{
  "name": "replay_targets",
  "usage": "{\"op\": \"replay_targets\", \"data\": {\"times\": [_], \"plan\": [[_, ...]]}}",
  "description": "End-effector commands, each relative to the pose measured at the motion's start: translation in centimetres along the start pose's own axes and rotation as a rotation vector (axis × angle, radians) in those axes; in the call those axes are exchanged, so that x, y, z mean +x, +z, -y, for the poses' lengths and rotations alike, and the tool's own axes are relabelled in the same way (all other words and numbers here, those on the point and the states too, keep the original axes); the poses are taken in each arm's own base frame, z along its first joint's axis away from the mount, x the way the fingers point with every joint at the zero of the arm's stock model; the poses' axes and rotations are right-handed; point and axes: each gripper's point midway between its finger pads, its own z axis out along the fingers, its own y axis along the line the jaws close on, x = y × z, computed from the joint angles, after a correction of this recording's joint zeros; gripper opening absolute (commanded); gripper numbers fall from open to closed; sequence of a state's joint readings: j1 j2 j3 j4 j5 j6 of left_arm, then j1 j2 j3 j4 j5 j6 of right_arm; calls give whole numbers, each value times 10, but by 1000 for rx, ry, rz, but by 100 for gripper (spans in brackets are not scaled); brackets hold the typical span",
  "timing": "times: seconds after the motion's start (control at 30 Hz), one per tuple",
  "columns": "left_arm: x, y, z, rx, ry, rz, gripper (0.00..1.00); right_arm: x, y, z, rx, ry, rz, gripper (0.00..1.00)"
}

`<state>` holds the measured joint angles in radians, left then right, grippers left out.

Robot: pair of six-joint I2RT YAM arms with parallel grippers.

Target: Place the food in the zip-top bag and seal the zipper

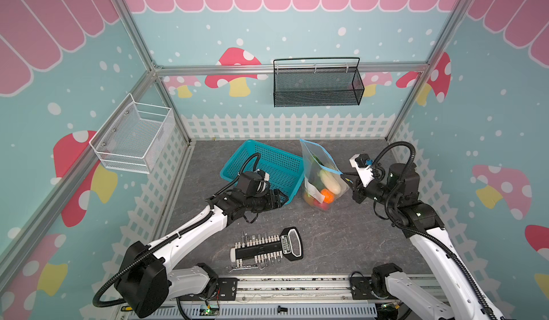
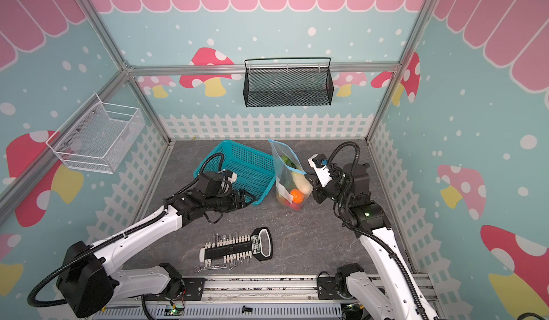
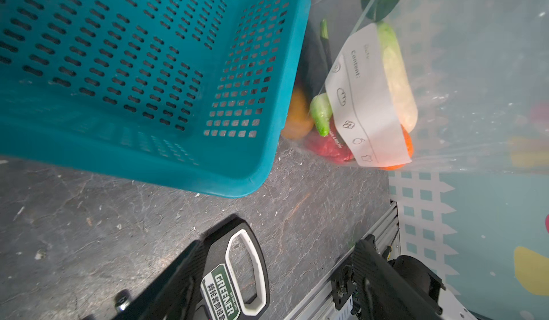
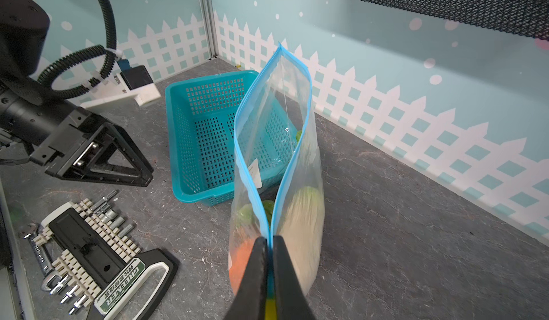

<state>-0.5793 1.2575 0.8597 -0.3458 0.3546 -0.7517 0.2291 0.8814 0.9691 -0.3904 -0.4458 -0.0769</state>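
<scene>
The clear zip-top bag (image 1: 315,167) stands upright on the grey floor, right of the teal basket. The food inside shows through: a long white-green vegetable (image 1: 332,181), an orange piece (image 1: 327,197), and red and green pieces lower down (image 3: 326,147). The light-blue zipper (image 4: 274,214) gapes in the middle. My right gripper (image 4: 269,238) is shut on the zipper's near end, by its yellow tab. My left gripper (image 1: 282,198) is open with nothing in it, beside the basket's front corner and apart from the bag. In the left wrist view its fingers (image 3: 178,277) stand wide.
The teal lattice basket (image 1: 267,167) sits tilted, touching the bag's left side. A black and white socket tool set (image 1: 267,245) with a loose wrench lies near the front. A black mesh basket (image 1: 316,85) hangs on the back wall. A white wire basket (image 1: 133,134) hangs on the left wall.
</scene>
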Motion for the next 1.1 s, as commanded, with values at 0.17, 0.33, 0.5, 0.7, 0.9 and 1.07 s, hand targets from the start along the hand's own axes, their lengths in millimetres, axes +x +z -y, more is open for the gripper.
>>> {"op": "replay_targets", "data": {"times": [0.17, 0.33, 0.5, 0.7, 0.9, 1.07], "plan": [[-18, 14, -20, 21, -48, 62, 87, -15, 2, -2, -28, -16, 54, 7], [-41, 25, -30, 21, -39, 109, 88, -18, 0, -1, -18, -26, 66, 7], [-73, 39, -29, 50, -24, 169, 87, -18, 1, -1, -19, -25, 71, 7], [-93, 62, -26, 81, -31, 176, 87, -19, 0, 0, -9, -28, 79, 7], [-119, 81, -29, 79, -41, 211, 86, -19, -1, 0, -8, -28, 83, 6], [-143, 96, -21, 111, -45, 240, 85, -18, -2, -1, -4, -29, 82, 6]]}}
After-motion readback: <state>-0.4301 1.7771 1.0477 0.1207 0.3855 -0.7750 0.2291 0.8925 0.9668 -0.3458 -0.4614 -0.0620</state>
